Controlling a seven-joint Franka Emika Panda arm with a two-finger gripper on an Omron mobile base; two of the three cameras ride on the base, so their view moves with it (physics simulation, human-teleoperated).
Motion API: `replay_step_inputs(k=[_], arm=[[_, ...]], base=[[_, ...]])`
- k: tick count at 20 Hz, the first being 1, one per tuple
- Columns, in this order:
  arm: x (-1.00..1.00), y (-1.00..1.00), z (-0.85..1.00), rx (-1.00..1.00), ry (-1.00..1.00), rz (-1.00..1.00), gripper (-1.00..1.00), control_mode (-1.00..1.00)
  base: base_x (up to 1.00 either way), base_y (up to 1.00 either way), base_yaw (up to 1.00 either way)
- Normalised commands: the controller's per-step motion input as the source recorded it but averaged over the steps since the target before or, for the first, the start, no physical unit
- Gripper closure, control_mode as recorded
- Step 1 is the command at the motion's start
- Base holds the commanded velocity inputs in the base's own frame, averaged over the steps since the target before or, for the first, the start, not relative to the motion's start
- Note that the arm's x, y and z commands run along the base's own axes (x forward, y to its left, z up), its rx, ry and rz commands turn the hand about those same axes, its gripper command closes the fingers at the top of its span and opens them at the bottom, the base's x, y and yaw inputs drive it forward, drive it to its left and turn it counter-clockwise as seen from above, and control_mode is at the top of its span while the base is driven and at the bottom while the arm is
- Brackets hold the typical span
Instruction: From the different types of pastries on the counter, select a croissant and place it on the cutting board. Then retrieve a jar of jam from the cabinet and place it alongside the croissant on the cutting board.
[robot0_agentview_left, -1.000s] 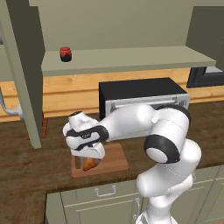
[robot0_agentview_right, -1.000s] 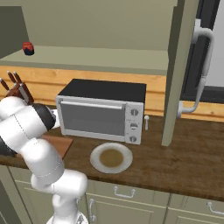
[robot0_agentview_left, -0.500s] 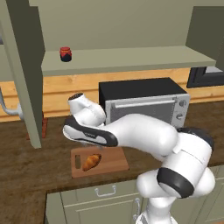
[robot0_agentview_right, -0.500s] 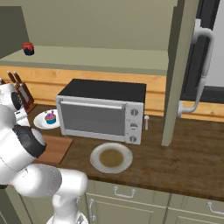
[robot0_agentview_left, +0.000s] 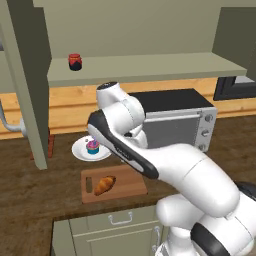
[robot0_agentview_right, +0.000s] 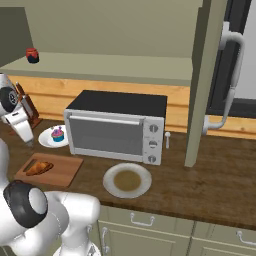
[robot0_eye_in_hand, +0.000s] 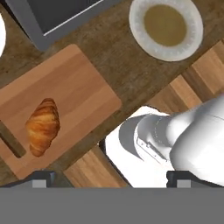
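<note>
Croissant (robot0_agentview_left: 104, 185) is lying on the cutting board (robot0_agentview_left: 131, 184), at nine o'clock of its middle. Jam jar (robot0_agentview_left: 75, 61) is sitting on the cabinet shelf (robot0_agentview_left: 150, 67). Tool (robot0_eye_in_hand: 109, 178) is hanging wide open, gripping nothing.

I see the golden croissant (robot0_agentview_left: 104, 184) lying flat on the wooden cutting board (robot0_agentview_left: 131, 181), toward its left end. The red jam jar (robot0_agentview_left: 75, 61) stands upright on the far cabinet shelf.

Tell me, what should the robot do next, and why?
Probably lift the arm toward the jam jar on the cabinet shelf. The croissant already lies on the cutting board, and the open gripper holds nothing, so the jar looks like what is left.
</note>
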Motion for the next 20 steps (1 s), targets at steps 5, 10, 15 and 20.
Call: replay_step_inputs(k=[5,10,15,20], arm=[[-0.42,-0.33,1.0,0.0,-0.06,0.09,-1.0,-1.0],[-0.33,-0.22,0.95,-0.02,-0.26,0.29,-1.0,-1.0],[-0.05,-0.27,0.82,0.0,-0.27,0.45,-1.0,-1.0],[0.0,-0.2,0.65,0.0,-0.23,0.51,-1.0,-1.0]], base=[[0.0,0.0,0.0],[0.0,0.0,0.0],[0.0,0.0,0.0],[0.0,0.0,0.0]])
